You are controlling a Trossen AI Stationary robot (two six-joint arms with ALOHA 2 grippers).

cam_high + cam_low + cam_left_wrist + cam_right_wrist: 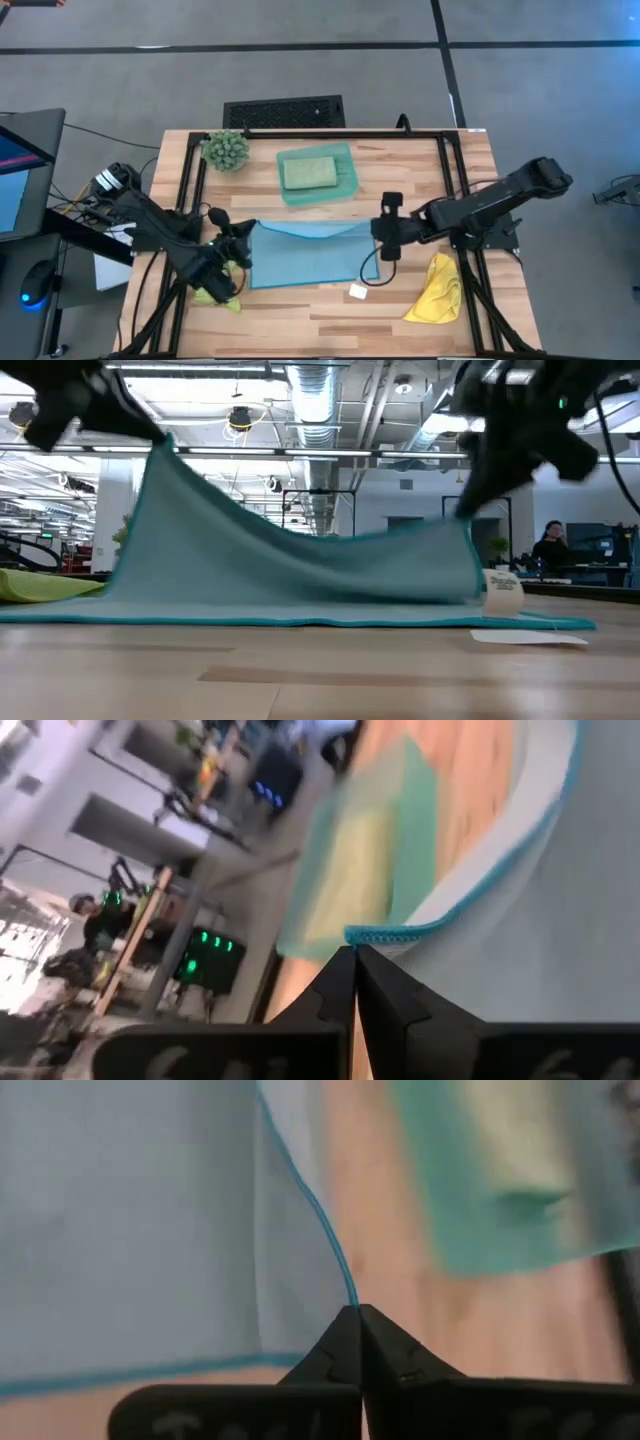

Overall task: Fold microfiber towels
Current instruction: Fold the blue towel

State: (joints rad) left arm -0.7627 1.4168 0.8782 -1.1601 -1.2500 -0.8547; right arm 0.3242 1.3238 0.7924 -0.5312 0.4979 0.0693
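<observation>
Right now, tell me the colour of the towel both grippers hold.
Light blue towel with a brighter blue edge, clearest in the high view.

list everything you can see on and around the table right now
light blue towel: 1, light blue, table middle, two far corners lifted, near edge on the wood
yellow towel: 1, yellow, crumpled at the table's right front
lime green towel: 1, lime green, left front, partly under the left arm
sage towel: 1, pale green, folded in the tray
tray: 1, teal, table's far middle
plant ball: 1, green, spiky, far left corner
small tag: 1, white, just in front of the blue towel
left tool: 1, dark, shut on the blue towel's left far corner
right tool: 1, dark, shut on its right far corner
</observation>
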